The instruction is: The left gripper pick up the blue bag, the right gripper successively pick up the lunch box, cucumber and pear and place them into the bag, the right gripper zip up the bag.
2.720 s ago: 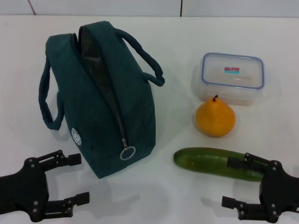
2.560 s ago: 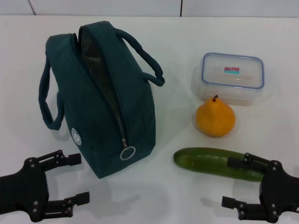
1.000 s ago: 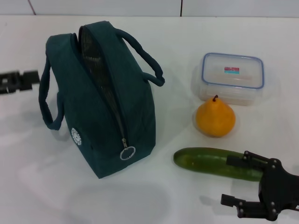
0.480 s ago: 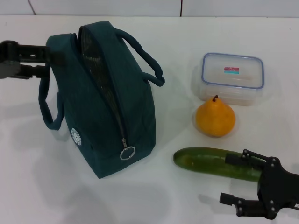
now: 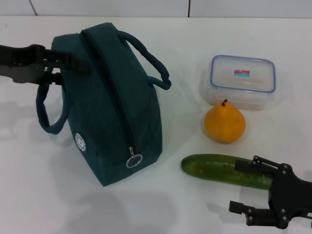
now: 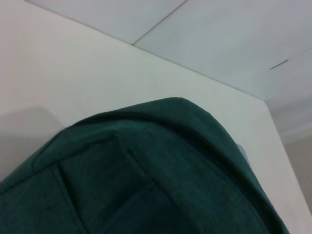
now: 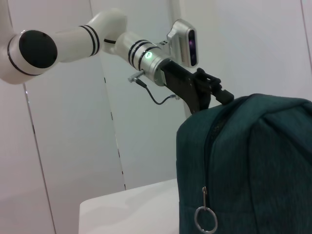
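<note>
Standing: one blue bag (image 5: 114,107), one lunch box (image 5: 242,80), one pear (image 5: 224,122), one cucumber (image 5: 219,170)

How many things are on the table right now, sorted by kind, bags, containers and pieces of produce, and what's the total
Bags: 1, the blue bag.
Containers: 1, the lunch box.
Produce: 2, the pear and the cucumber.
Total: 4 things on the table.
</note>
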`<action>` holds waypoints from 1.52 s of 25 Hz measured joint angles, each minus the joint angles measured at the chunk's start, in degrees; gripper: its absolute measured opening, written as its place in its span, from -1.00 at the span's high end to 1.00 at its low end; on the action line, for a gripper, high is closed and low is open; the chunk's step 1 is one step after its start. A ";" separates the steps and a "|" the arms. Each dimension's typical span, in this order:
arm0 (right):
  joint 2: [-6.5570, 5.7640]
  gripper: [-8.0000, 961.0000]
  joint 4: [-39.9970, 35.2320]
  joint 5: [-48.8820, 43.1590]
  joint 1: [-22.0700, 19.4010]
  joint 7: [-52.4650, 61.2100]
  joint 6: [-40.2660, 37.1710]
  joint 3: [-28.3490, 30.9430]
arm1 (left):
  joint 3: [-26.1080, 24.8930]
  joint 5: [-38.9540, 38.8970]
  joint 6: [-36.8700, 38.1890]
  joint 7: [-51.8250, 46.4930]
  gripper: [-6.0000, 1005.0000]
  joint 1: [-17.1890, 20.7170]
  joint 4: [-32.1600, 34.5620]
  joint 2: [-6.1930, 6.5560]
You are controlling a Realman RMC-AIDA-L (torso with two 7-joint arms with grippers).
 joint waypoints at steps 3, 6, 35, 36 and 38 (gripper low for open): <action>0.00 -0.78 0.00 0.00 0.00 -0.01 -0.03 0.00 | 0.95 1.09 -0.33 -0.14 -0.58 -0.70 -0.23 -0.13; 0.00 -0.78 0.00 0.00 0.00 -0.02 -0.04 0.00 | 1.47 1.86 -0.62 -0.04 -0.55 -1.20 -0.55 -0.21; -0.26 -0.78 2.68 9.74 -0.60 2.25 -3.02 0.23 | 1.23 -0.26 -1.94 1.65 0.89 -2.83 -4.91 1.25; -0.33 -0.78 3.65 13.53 -0.88 4.51 -3.57 0.26 | 1.28 -0.93 -1.69 1.55 0.89 -2.75 -4.89 1.34; -0.41 -0.78 5.86 22.50 -1.64 11.08 -4.04 0.30 | 1.38 -2.28 -1.03 1.36 0.90 -2.65 -4.88 1.53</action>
